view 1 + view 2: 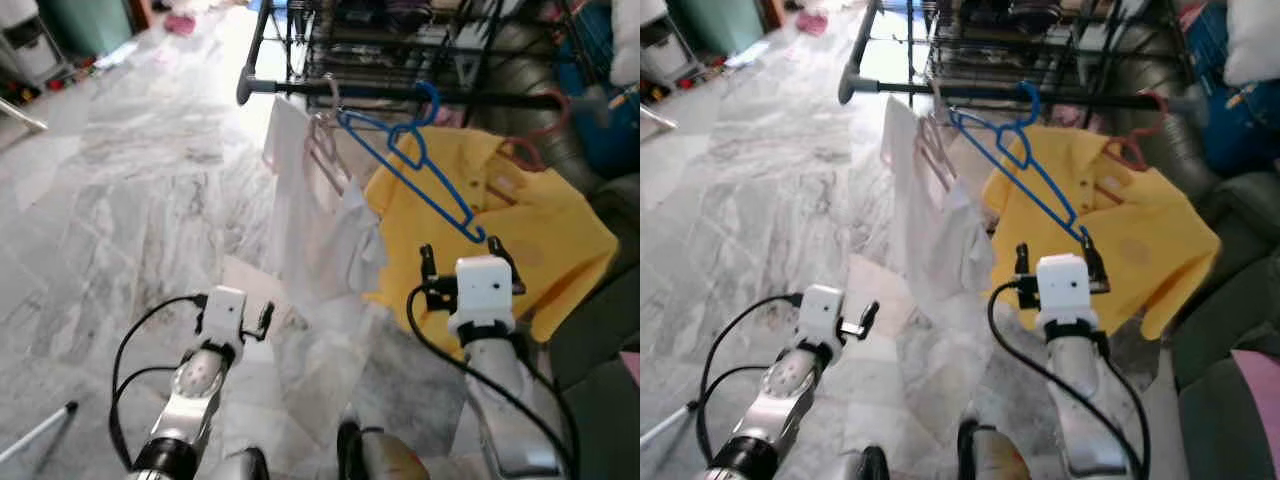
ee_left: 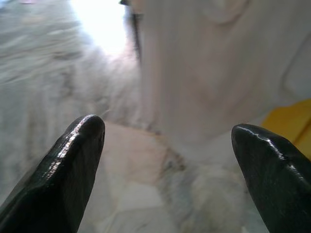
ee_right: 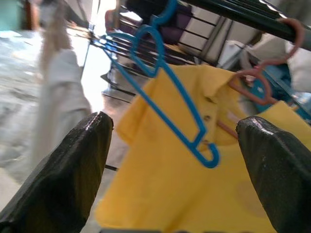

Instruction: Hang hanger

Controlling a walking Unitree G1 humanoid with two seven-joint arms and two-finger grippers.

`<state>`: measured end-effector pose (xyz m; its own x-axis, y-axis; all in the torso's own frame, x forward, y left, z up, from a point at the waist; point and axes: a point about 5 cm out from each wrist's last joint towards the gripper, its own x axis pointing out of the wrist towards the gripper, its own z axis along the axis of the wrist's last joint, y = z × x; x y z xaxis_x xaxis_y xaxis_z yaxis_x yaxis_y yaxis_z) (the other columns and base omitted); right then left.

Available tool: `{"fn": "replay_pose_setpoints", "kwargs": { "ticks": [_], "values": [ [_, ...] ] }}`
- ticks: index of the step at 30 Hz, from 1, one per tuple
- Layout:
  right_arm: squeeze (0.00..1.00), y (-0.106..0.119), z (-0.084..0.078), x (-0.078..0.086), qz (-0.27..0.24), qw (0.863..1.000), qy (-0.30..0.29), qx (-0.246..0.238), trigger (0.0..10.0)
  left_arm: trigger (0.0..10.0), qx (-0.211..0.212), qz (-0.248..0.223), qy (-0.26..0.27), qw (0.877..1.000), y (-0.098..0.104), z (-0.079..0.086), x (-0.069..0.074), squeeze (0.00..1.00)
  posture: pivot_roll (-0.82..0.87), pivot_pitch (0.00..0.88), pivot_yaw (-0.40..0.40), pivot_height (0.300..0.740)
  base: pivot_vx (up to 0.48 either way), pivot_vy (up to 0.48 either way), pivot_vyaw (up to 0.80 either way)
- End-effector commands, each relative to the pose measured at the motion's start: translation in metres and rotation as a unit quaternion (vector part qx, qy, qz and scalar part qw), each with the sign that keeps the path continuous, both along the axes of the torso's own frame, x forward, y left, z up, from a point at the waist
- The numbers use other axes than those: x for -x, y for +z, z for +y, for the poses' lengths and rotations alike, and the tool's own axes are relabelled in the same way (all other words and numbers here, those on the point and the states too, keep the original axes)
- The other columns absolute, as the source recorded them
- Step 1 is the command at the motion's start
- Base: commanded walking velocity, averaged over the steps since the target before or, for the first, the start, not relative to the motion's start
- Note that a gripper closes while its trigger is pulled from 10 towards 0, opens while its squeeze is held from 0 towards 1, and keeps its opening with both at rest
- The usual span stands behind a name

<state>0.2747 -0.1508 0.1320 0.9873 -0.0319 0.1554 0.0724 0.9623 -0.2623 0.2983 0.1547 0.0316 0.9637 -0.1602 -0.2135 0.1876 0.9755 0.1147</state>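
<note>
An empty blue hanger (image 1: pixel 410 160) hangs by its hook from the black rail (image 1: pixel 400 92) of a clothes rack, tilted down toward me. My right gripper (image 1: pixel 470 250) stands open just below the hanger's lower end, not touching it; the hanger (image 3: pixel 167 92) shows ahead between the wide-apart fingers (image 3: pixel 68 170). A yellow polo shirt (image 1: pixel 520 230) on a pink hanger (image 1: pixel 525 150) hangs behind it. A white garment (image 1: pixel 310 220) on a pale pink hanger hangs to its left. My left gripper (image 1: pixel 235 318) is open and low, with nothing between its fingers (image 2: pixel 63 170).
Grey marble floor (image 1: pixel 130 200) spreads to the left. A black wire shelf unit (image 1: pixel 400 30) stands behind the rack. A dark sofa edge (image 1: pixel 600 390) lies at the right. Boxes and clutter sit far back left.
</note>
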Motion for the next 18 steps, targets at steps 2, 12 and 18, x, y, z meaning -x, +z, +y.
{"fn": "replay_pose_setpoints", "kwargs": {
  "ticks": [2, 12, 18],
  "values": [
    [0.00, -0.0026, -0.0033, 0.0006, 0.007, 1.000, -0.006, -0.001, 10.0, 10.0, -0.006, 0.018, 0.003, 1.000, -0.0091, 0.0002, 0.0064, 0.00, -0.21, 0.178, 0.018, 0.740, -0.334, 0.000, 0.00],
    [0.00, -0.0038, 0.0043, 0.0012, 0.007, 1.000, 0.014, -0.015, 10.0, 10.0, -0.009, 0.022, 0.001, 1.000, -0.0110, -0.0003, 0.0066, 0.00, -0.21, 0.180, 0.021, 0.740, -0.331, 0.000, 0.00],
    [0.00, -0.0052, 0.0061, 0.0005, 0.010, 0.999, 0.021, -0.024, 10.0, 10.0, -0.012, 0.018, -0.004, 1.000, -0.0102, 0.0004, 0.0064, 0.00, -0.19, 0.190, 0.025, 0.740, -0.187, 0.000, 0.00]
  ]
}}
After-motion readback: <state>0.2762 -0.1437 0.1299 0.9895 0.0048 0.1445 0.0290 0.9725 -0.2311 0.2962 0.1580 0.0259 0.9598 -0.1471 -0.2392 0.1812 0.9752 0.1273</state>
